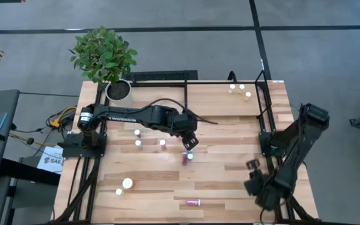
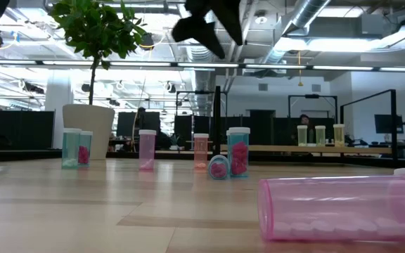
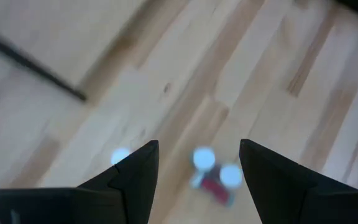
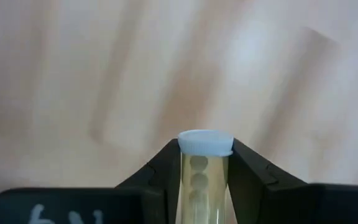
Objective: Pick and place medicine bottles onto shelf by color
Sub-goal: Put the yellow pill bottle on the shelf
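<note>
While the left arm reaches out over the middle of the table, its left gripper (image 1: 190, 141) hangs above the boards with its two fingers (image 3: 135, 180) standing apart and nothing between them; just below it, seen from above, are a maroon bottle (image 1: 184, 159) lying on its side and a white-capped bottle (image 1: 190, 156) touching or just beside it, and the left wrist view shows the same pair under the gap between the fingers. The right gripper (image 4: 205, 163), at the table's near right corner, is clamped on a pale yellow bottle (image 4: 204, 174), whose white cap sticks out past the fingertips and whose body shows round tablets inside. On the shelf (image 1: 274, 87) at the far right corner stand three yellowish bottles (image 1: 239, 90) close together; the low view shows them in a row. Other small bottles stand apart on the tabletop left of the left gripper, two more sit near the front left, and a pink bottle (image 1: 194, 202) lies on its side near the front edge, large in the low view (image 2: 336, 207). A potted plant (image 1: 105, 56) stands at the far left corner.
</note>
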Controlling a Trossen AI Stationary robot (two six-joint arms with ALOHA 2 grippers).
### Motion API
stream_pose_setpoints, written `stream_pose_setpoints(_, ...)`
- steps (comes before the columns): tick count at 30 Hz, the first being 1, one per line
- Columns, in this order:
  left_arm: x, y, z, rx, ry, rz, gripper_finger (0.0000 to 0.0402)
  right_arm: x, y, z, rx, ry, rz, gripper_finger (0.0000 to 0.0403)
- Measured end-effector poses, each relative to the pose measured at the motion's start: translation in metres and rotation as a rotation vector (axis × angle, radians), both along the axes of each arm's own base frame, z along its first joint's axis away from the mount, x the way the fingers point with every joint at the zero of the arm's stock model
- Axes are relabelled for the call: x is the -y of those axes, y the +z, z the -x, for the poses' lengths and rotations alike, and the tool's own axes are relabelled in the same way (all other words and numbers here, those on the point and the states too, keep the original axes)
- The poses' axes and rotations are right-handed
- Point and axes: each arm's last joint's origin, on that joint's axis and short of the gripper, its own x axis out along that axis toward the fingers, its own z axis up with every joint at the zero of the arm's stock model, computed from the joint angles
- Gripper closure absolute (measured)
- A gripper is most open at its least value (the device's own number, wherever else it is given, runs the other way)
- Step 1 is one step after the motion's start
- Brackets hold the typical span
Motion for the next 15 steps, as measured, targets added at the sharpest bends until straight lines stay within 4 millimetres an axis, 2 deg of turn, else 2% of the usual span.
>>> stream_pose_setpoints(3,-0.006,0.005,-0.007,0.063,-0.083,-0.055,0.0191,0.026,0.024,-0.003,0.081,-0.081,0.016,0.028)
stream_pose_setpoints(7,-0.01,0.01,-0.014,0.134,-0.229,-0.114,0.0191,0.064,0.051,-0.012,0.253,-0.281,0.011,0.028)
stream_pose_setpoints(11,-0.016,0.014,-0.019,0.176,-0.318,-0.186,0.0191,0.102,0.076,-0.021,0.493,-0.473,-0.005,0.028)
stream_pose_setpoints(15,-0.024,0.016,-0.02,0.195,-0.326,-0.217,0.0191,0.131,0.103,-0.028,0.784,-0.624,-0.04,0.028)
